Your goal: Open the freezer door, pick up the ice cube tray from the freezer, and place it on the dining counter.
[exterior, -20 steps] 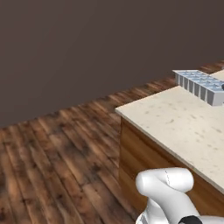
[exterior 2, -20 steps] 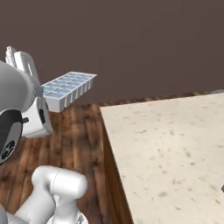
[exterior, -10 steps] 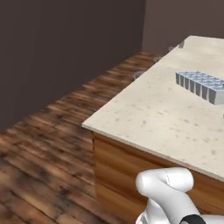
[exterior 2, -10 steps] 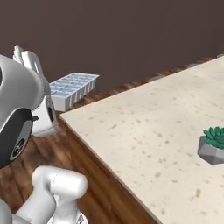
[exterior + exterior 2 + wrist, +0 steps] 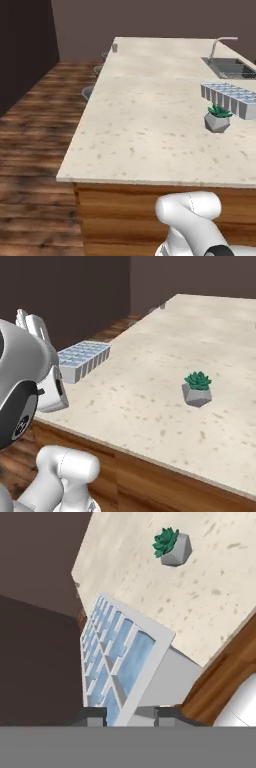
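Tray: the small pale blue-white ice cube tray with two rows of square cells (image 5: 114, 662) was up in the air; it was held level at one short end; its far end reached out over the counter edge, not touching the top
Claw: the two-finger gripper with small dark tips (image 5: 131, 714) was squeezed onto the near end of the tray; one tip sat on each side of the tray's short end in the hand view
Tray in the side views: in the left base view the tray (image 5: 229, 98) hung at about 3 o'clock, just above the plant; in the right base view the tray (image 5: 81, 359) stuck out at about 10 o'clock from beside the white arm
Counter: the big island with the beige speckled stone top and brown wood sides (image 5: 150, 125) lay under the tray; its near edge ran close to the robot
Plant: a small green spiky plant in a grey pot (image 5: 197, 389) stood on the stone top, well apart from the near edge
Sink: a steel sink with a curved tap (image 5: 229, 66) sat at about 1 o'clock, at the far right of the top
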